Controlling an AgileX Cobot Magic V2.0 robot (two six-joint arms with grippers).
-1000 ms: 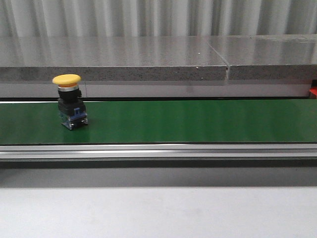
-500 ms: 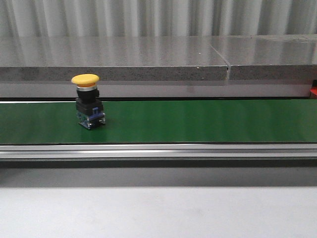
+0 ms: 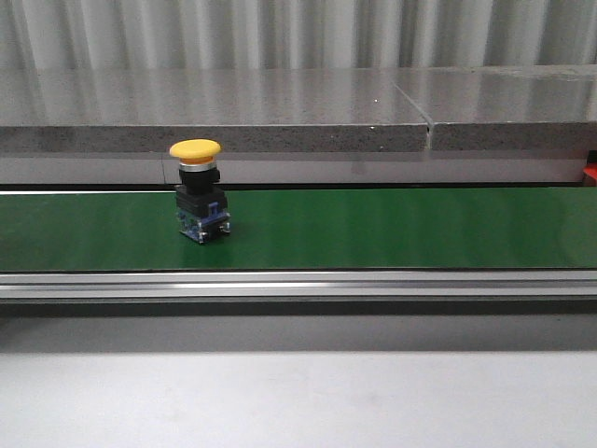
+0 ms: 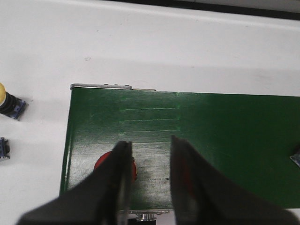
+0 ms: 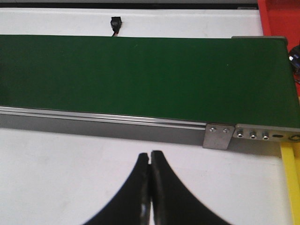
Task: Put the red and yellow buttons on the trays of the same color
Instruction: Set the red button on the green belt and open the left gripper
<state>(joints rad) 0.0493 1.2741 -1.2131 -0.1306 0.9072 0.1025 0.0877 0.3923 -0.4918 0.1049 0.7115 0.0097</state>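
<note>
We see a yellow button (image 3: 199,202) standing upright on the green belt (image 3: 373,229), toward the left part of the belt, with its yellow cap on top and a black and blue body under it. Behind the belt there is a grey stone ledge (image 3: 280,112), and in front of the belt a metal rail (image 3: 298,284) runs along its edge. In the left wrist view, the left gripper (image 4: 150,180) hangs over the end of the belt with its two fingers clearly apart, holding nothing; under the fingers, a red button (image 4: 104,163) lies on the belt and is partly hidden by one finger. Beside the belt, on the white table (image 4: 187,51), another yellow button (image 4: 8,104) lies near the picture's edge. In the right wrist view, the right gripper (image 5: 149,161) is over the white table in front of the belt, its fingertips pressed together with nothing between them. A red tray (image 5: 280,18) and a yellow tray (image 5: 293,180) show at the end of the belt.
</note>
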